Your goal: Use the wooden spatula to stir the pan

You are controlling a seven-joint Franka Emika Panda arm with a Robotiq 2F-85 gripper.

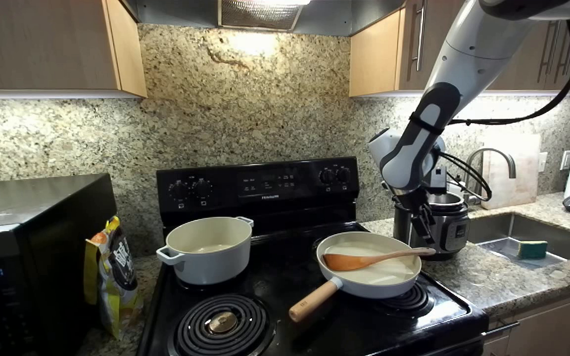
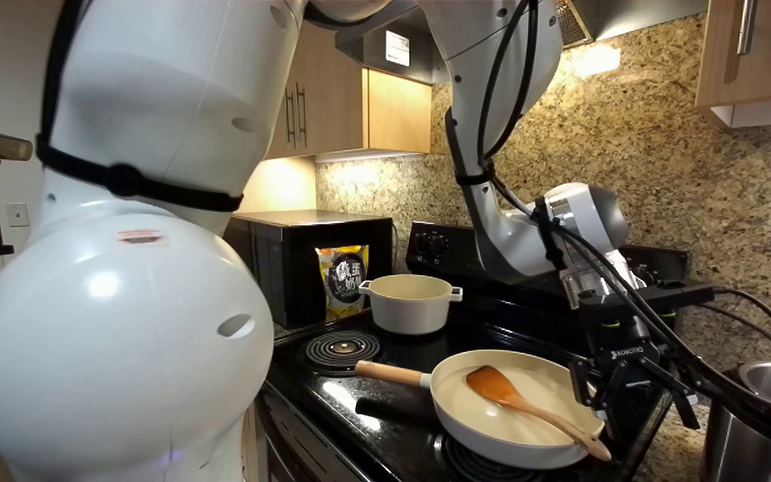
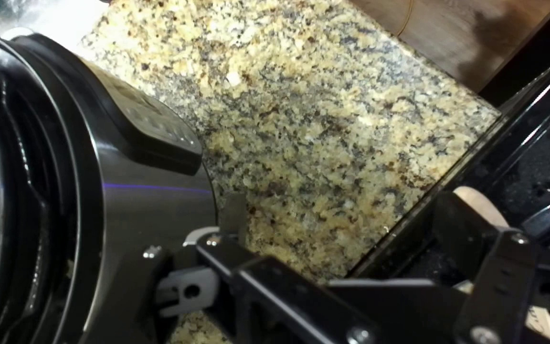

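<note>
I had the hand (image 3: 346,215) spread wide; just beside and below it, the spatula (image 1: 366,260) lay in the pan (image 2: 546,385), handle over the rim.

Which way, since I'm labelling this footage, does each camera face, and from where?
Wrist view: mounted by the gripper, looking down at counter and cooker; only the open gripper shows.
In an exterior view: before the stove, facing the backsplash; forearm and gripper show.
In an exterior view: close by the robot's shoulder, looking across the stove toward the microwave; shoulder, forearm and gripper show.
Both exterior views share pan, spatula, pot and stove.
</note>
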